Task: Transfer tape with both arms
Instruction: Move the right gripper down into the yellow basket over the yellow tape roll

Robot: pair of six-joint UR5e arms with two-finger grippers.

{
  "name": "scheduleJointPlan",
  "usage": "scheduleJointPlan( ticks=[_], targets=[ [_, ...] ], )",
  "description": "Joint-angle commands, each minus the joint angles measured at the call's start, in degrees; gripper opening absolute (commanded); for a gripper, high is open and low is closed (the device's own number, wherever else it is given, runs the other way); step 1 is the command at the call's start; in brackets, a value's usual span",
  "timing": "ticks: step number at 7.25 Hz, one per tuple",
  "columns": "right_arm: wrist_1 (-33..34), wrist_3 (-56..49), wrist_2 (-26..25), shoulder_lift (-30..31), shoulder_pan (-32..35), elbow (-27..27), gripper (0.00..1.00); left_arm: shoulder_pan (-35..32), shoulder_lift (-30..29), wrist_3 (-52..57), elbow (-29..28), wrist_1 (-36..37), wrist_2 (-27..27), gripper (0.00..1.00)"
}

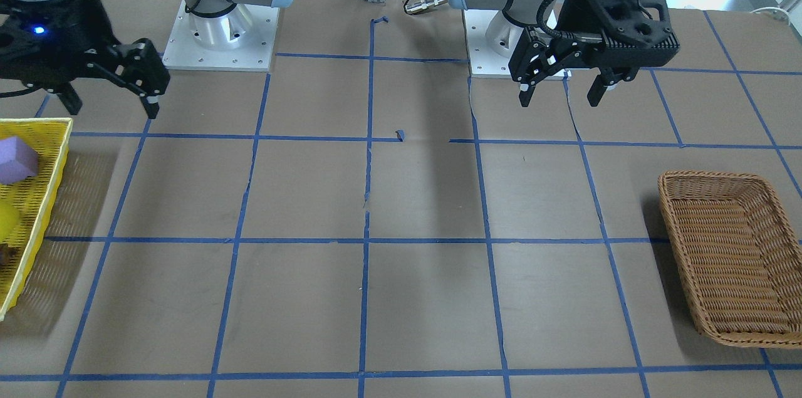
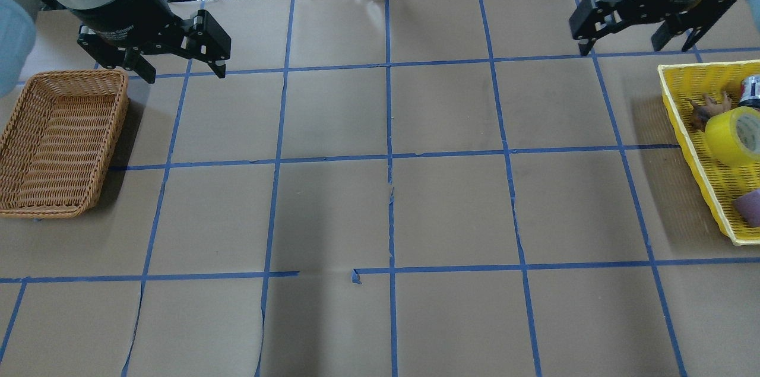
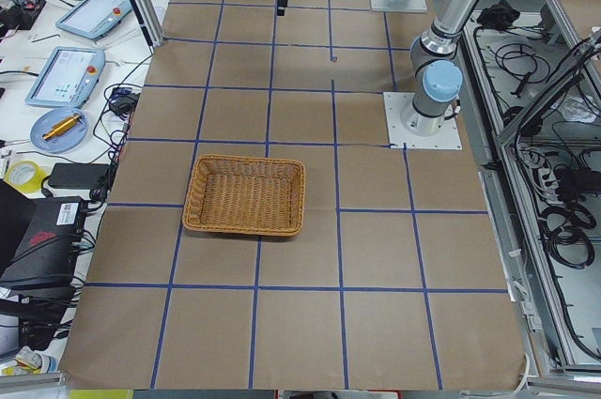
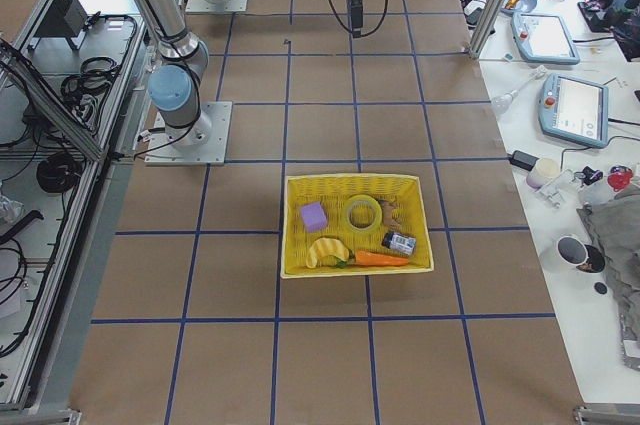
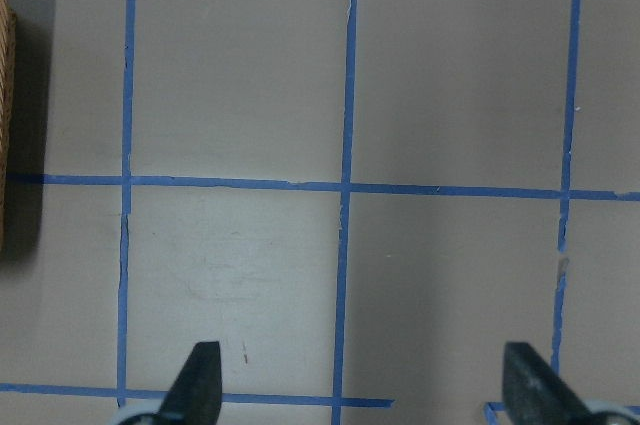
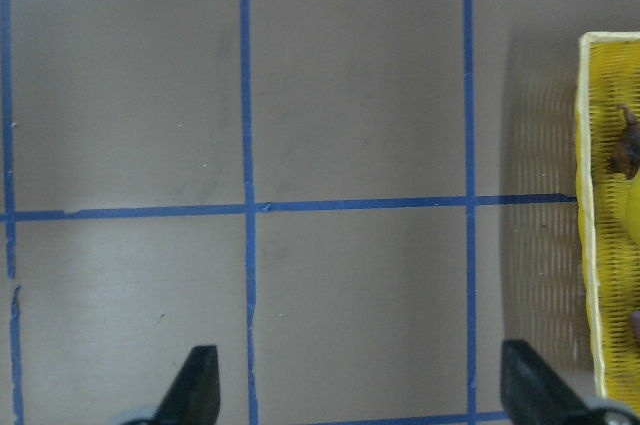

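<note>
The yellow tape roll (image 2: pixel 736 136) lies in the yellow basket (image 2: pixel 692 133) at the table's right end; it also shows in the exterior right view (image 4: pixel 363 213). My right gripper (image 2: pixel 622 47) hangs open and empty above the table, beyond the basket's far left corner, apart from the tape. It shows in the front-facing view (image 1: pixel 113 111) and in its wrist view (image 6: pixel 360 380). My left gripper (image 2: pixel 185 73) is open and empty above the table by the wicker basket's far right corner; it also shows in the front-facing view (image 1: pixel 559 100) and its wrist view (image 5: pixel 362 380).
A wicker basket (image 2: pixel 122 104) with nothing in it stands at the table's left end. The yellow basket also holds a purple foam block (image 2: pixel 749 208), a carrot, a banana, a small can and a brown toy (image 4: pixel 390 213). Blue tape lines grid the brown table.
</note>
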State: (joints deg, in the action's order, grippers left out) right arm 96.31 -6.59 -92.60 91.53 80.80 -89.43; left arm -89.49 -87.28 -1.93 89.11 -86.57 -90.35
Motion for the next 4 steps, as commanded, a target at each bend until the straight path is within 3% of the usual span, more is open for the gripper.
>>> scheduleJointPlan(
  ticks=[1,4],
  targets=[
    [2.1,-3.8,0.0,-2.0,-10.7,-0.5,1.0,0.0,0.0,0.0,0.0,0.0,0.0,1.0],
    [12.0,-15.5,1.7,-11.3,-22.8,-0.7,1.0,0.0,0.0,0.0,0.0,0.0,0.1,1.0]
  ],
)
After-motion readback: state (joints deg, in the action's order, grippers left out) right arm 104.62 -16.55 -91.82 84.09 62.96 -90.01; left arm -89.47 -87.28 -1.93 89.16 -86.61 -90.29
